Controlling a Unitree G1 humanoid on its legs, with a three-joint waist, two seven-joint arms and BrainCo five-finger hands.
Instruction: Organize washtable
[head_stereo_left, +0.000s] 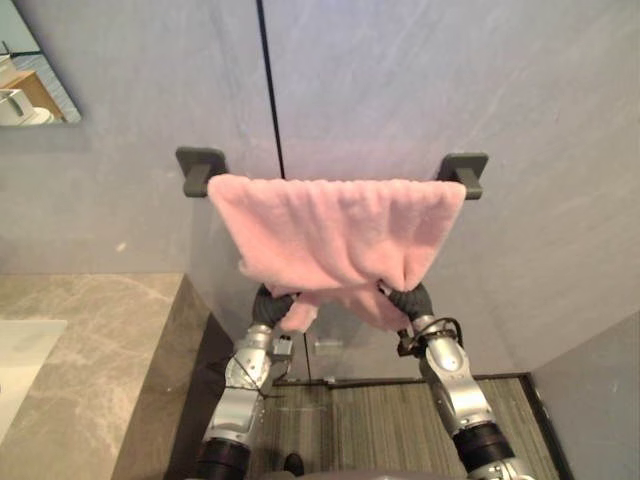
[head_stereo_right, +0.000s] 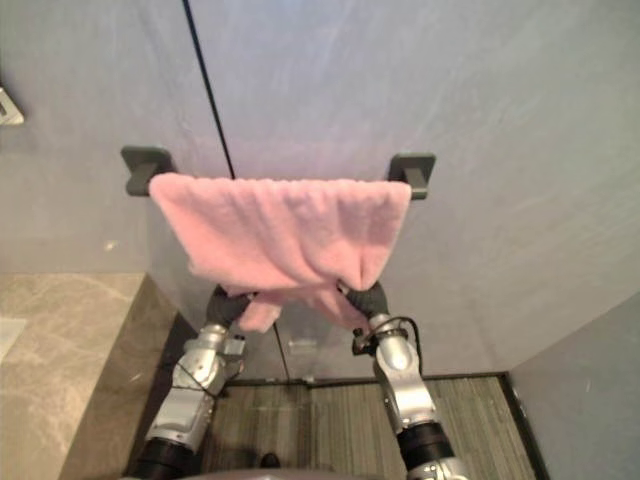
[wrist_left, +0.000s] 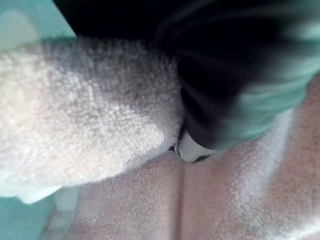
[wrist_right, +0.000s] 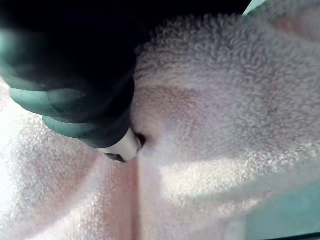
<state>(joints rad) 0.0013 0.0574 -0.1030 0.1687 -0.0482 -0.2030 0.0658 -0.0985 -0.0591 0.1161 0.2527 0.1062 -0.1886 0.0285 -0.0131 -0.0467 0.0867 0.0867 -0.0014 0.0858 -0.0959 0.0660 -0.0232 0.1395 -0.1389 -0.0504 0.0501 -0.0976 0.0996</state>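
we see the fluffy pink terry towel (head_stereo_left: 335, 235) draped between the dark wall brackets (head_stereo_left: 200, 170). the left robot hand (head_stereo_left: 272, 305) and right robot hand (head_stereo_left: 412, 300) are closed, pinching its lower hem. an uneven tug could drag it off.

Pink towel (head_stereo_left: 335, 225); dark grey brackets (head_stereo_left: 200, 170); pale grey wall (head_stereo_left: 400, 80); beige veined counter (head_stereo_left: 100, 340).

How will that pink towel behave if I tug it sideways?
Likely floppy: the pink towel sags in folds, bunched where the left hand and right hand meet its lower edge. Probably light, its pile fluffy. It only drapes between the brackets, so a tug may drag it off.
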